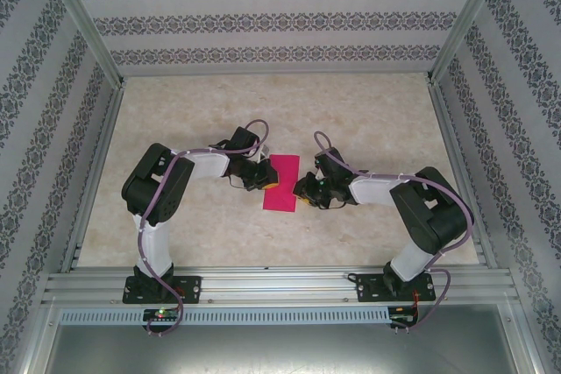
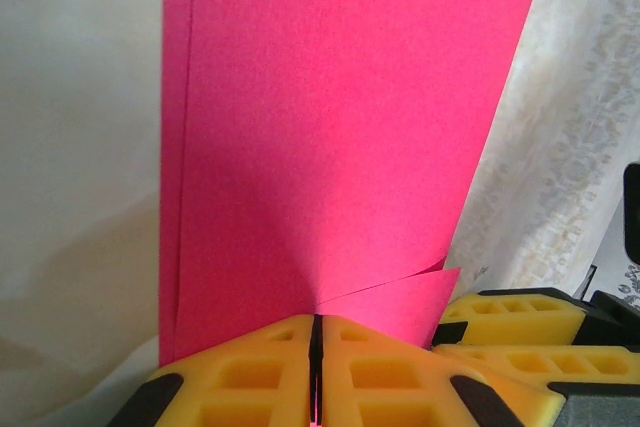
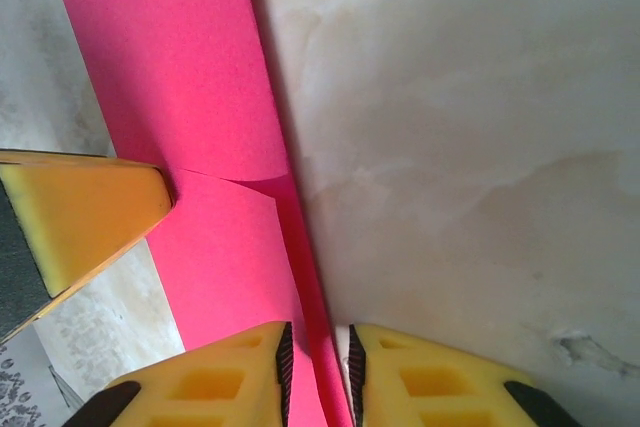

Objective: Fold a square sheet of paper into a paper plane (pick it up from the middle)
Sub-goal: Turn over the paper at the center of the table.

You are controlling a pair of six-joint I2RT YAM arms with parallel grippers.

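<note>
The square sheet of paper [image 1: 281, 183], magenta-pink, lies on the table doubled over into a narrow rectangle with two layers showing [image 2: 340, 127]. My left gripper [image 2: 316, 332] is at its left long edge [image 1: 266, 178], shut on the paper, a thin pink line pinched between the yellow pads. A small flap lifts beside that grip. My right gripper [image 3: 318, 347] is at the opposite edge [image 1: 303, 192]. Its jaws stand slightly apart, with the paper's folded edge [image 3: 300, 247] running between them and a gap on one side. The paper plane is not finished yet.
The pale marbled table [image 1: 368, 120] stretches behind and to both sides of the paper. Patterned walls [image 1: 263, 24] and metal rails [image 1: 280, 282] enclose it. The left gripper's yellow finger [image 3: 80, 217] touches the paper in the right wrist view.
</note>
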